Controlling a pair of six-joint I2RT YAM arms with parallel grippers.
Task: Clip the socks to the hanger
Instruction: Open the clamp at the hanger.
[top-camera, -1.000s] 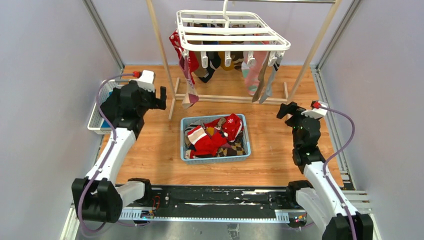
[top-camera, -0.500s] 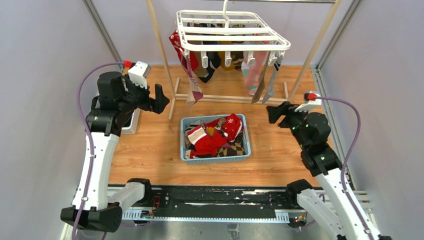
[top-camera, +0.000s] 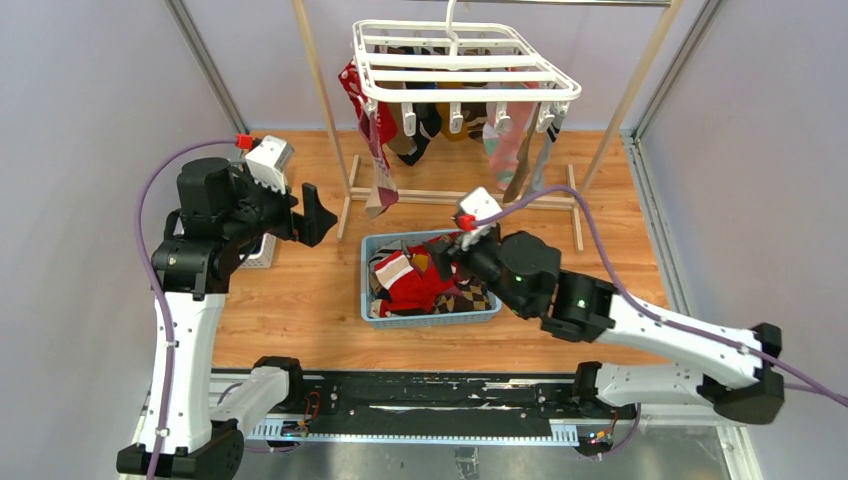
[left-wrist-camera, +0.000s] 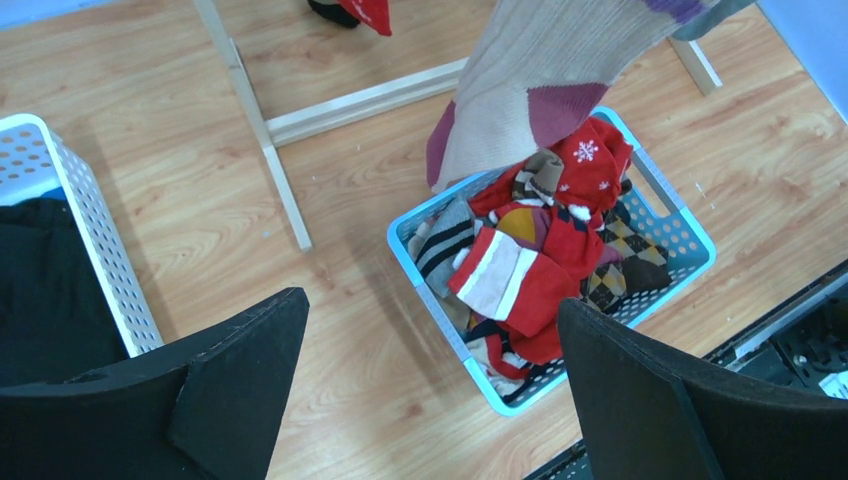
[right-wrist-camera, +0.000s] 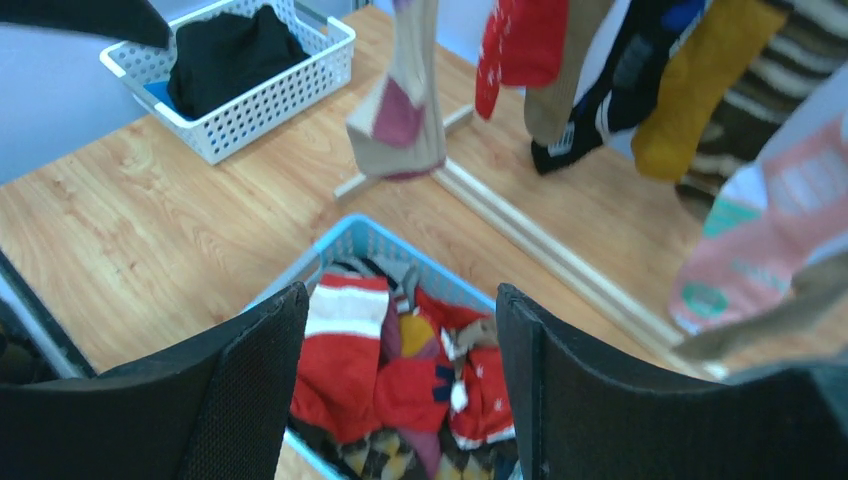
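We hold our right gripper (right-wrist-camera: 398, 395) open and empty over the blue basket (top-camera: 431, 317) of socks (top-camera: 418, 286), our left gripper (left-wrist-camera: 430, 400) likewise open off its left side.

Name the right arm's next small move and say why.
Probably raise the right gripper toward the socks and clips on the hanger, then close. Its jaws are open and empty, and they hover near those socks.
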